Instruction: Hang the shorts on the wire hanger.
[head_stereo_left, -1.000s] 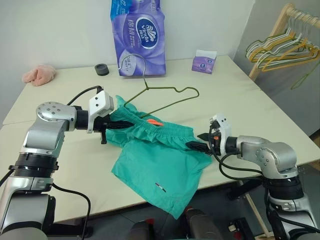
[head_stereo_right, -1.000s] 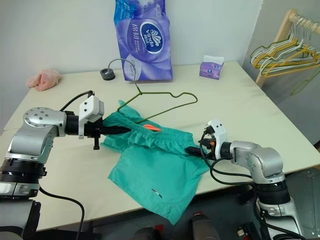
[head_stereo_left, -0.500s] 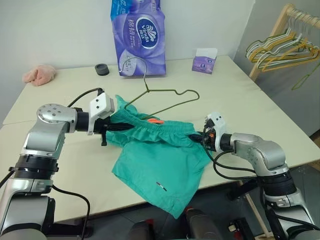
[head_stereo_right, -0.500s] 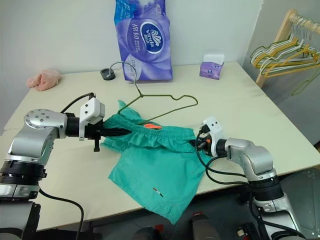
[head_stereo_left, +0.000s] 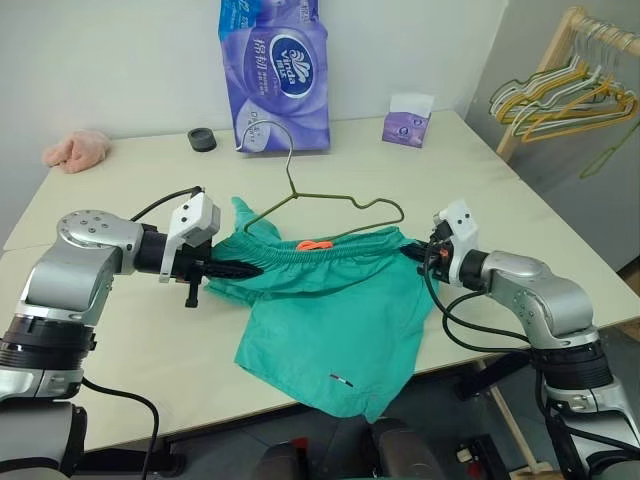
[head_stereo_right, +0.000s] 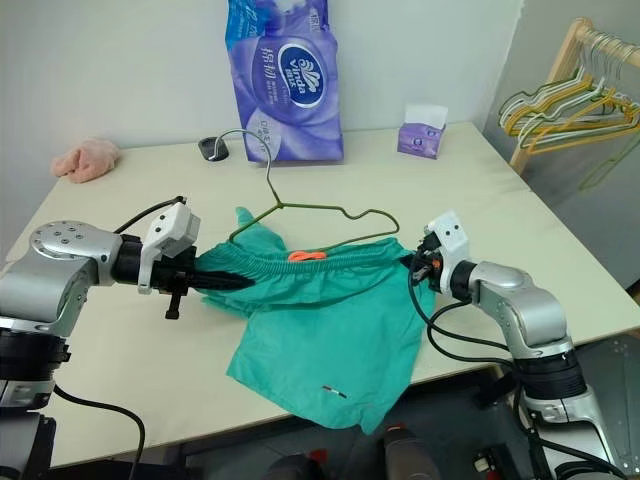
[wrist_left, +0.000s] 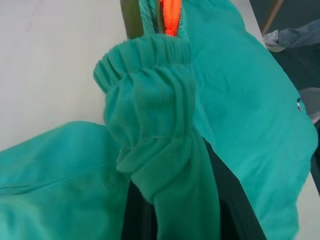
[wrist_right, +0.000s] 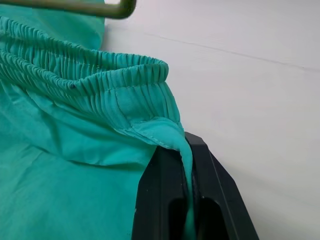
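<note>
Shorts (head_stereo_left: 330, 300) held up by the waistband between both grippers, stretched across the near half of the table (head_stereo_left: 520, 210); legs hang down past the front edge. Left gripper (head_stereo_left: 245, 270) clenched on the waistband's left end (wrist view: gathered elastic bunched between the black fingers (wrist_left: 235, 210)). Right gripper (head_stereo_left: 412, 252) clamped on the right end, a fold of fabric pinched between its fingers (wrist_right: 165, 200). Orange tag (head_stereo_left: 313, 244) at mid-waistband. Hanger (head_stereo_left: 345, 203) has its left end tucked inside the waistband, its right end still outside behind it, hook toward the purple tissue pack (head_stereo_left: 275, 75); its lower wire runs into the waistband. Pink cloth (head_stereo_left: 77, 150) at far left corner; small tissue box (head_stereo_left: 406, 120) far right; rack of hangers (head_stereo_left: 570, 85) beyond the table.
</note>
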